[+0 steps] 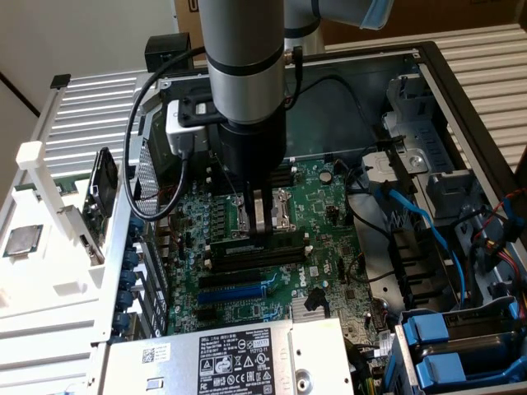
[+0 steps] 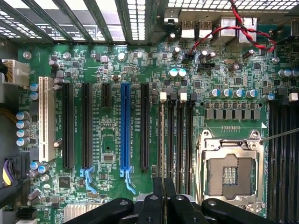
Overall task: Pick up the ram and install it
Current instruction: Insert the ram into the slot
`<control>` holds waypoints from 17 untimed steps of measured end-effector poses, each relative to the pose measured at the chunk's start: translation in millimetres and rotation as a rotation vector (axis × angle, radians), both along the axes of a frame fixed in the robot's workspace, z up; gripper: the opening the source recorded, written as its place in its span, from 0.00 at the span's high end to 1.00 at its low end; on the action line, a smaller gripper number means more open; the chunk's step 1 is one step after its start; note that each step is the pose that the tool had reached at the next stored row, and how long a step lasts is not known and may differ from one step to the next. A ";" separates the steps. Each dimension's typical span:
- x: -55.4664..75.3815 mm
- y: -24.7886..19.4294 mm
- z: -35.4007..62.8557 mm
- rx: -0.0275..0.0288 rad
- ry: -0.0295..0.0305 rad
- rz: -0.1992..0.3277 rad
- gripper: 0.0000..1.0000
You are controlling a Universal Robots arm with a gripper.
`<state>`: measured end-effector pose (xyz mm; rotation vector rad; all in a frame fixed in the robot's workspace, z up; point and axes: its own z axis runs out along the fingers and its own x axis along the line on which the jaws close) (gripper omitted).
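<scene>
My gripper (image 1: 262,220) reaches straight down into the open computer case, over the motherboard (image 1: 329,247). Its fingers are shut on the top edge of the ram (image 1: 255,252), a long dark stick lying along the black memory slots. In the wrist view the ram (image 2: 162,140) shows edge-on as a thin line running out from between my fingertips (image 2: 159,198), in line with the outermost of the memory slots (image 2: 182,140) with white end clips. Whether the stick is seated in the slot I cannot tell.
The empty processor socket (image 2: 229,172) lies beside the memory slots. Expansion slots, one blue (image 2: 124,130) and one white (image 2: 43,121), lie on their other side. A silver processor chip (image 1: 23,240) rests on the white tray outside the case. The power supply (image 1: 239,358), blue cables (image 1: 412,214) and drive bays (image 1: 445,346) crowd the case.
</scene>
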<state>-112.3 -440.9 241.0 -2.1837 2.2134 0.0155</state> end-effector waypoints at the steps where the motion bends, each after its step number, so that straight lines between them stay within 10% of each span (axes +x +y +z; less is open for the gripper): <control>1: 0.1 0.0 0.0 0.0004 0.0001 0.000 0.87; 17: 0.8 0.0 -0.3 0.0015 0.0092 -0.001 0.87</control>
